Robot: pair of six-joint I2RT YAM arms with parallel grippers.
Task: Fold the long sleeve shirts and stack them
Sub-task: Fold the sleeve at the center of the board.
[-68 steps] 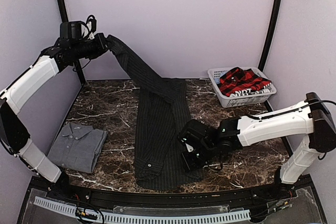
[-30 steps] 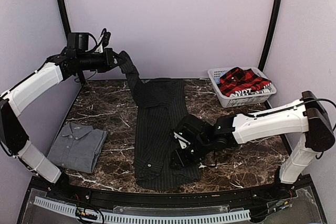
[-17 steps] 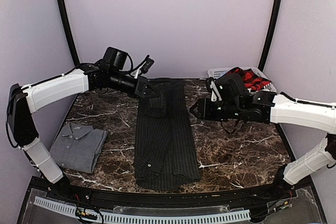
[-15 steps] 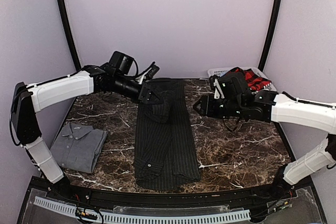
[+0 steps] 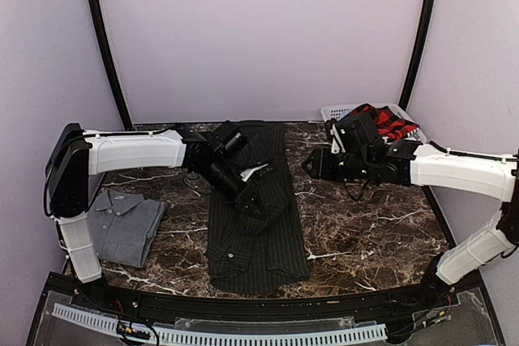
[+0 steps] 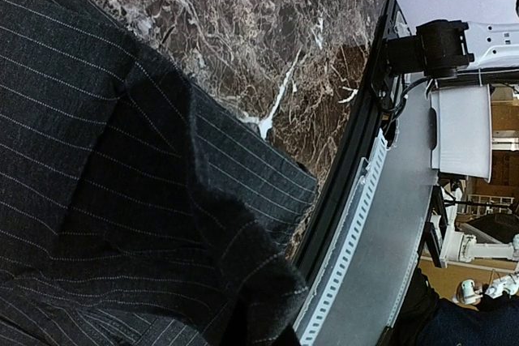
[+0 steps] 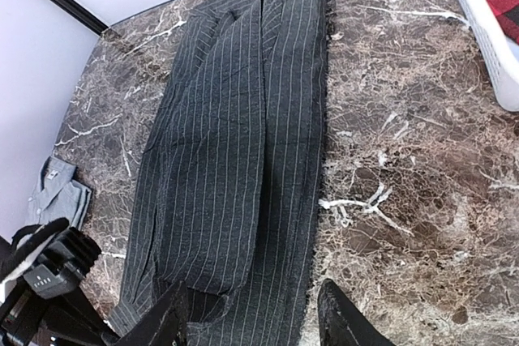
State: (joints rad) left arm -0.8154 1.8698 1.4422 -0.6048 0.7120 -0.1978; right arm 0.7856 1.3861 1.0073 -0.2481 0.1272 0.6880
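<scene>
The black pinstriped long sleeve shirt (image 5: 258, 237) lies lengthwise down the middle of the table, its sleeve folded back over the body. My left gripper (image 5: 252, 202) is low over the shirt's middle and shut on a bunch of pinstriped cloth (image 6: 258, 297) that hides its fingertips. My right gripper (image 5: 310, 164) hovers open to the right of the shirt's upper half. In the right wrist view, nothing is between the right gripper's (image 7: 251, 326) fingers, and the pinstriped shirt (image 7: 235, 143) lies below. A folded grey shirt (image 5: 122, 226) sits at the left. The red-and-black plaid shirt (image 5: 381, 123) lies in the basket.
The white slatted basket (image 5: 336, 113) stands at the back right corner, partly behind my right arm. The dark marble table (image 5: 365, 232) has a black front rail with a white perforated strip (image 6: 357, 224) beyond it. Walls close in the back and both sides.
My left gripper brought the sleeve down from high at the back left onto the middle of the shirt. My right arm lifted off the shirt's lower right and drew back to the right.
</scene>
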